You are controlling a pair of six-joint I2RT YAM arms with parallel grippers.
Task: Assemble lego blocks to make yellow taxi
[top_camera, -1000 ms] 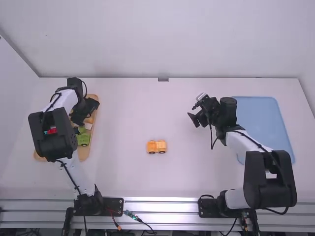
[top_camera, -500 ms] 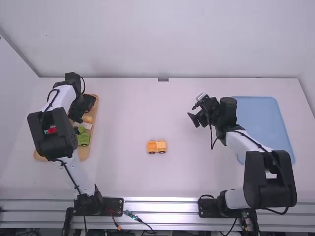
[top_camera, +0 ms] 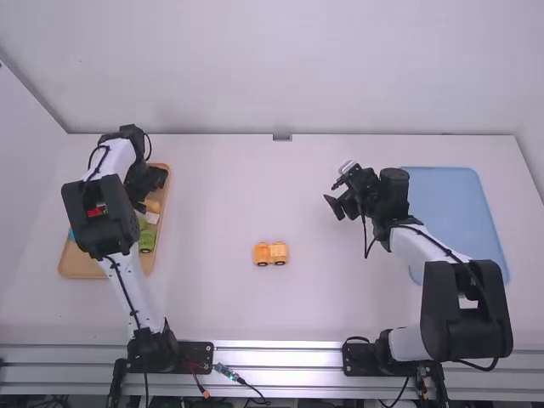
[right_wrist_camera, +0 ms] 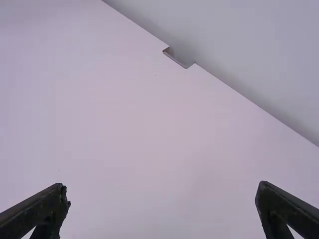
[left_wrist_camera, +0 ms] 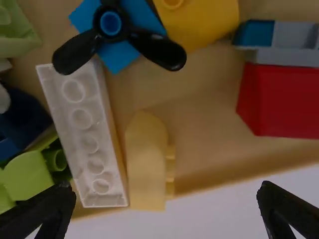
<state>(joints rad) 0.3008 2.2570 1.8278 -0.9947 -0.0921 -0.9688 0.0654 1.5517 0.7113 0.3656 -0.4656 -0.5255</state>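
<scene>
In the high view, we have our left gripper over the far part of the wooden tray, toward its right side. Just nearer to our bases than that gripper are a white brick and green pieces with a dark wheel. The yellow-orange wheeled piece for our taxi stands on the white table, well apart from both grippers, to the right of the left one and to the left of our right gripper, nearer to our bases than either. The blue tray lies to the right of the right gripper. In the left wrist view, our fingers are spread wide, and the pale yellow curved piece lies in the tray, in line with the space between them. The white brick runs alongside that piece, toward the finger nearer the green pieces. Farther out from the fingertips we see a black propeller on a blue plate, with a yellow block beside it. Toward our other finger, also farther out, is a red block next to a grey and blue piece. In the right wrist view, our fingers stand wide apart over the table, with its notched edge beyond them.
</scene>
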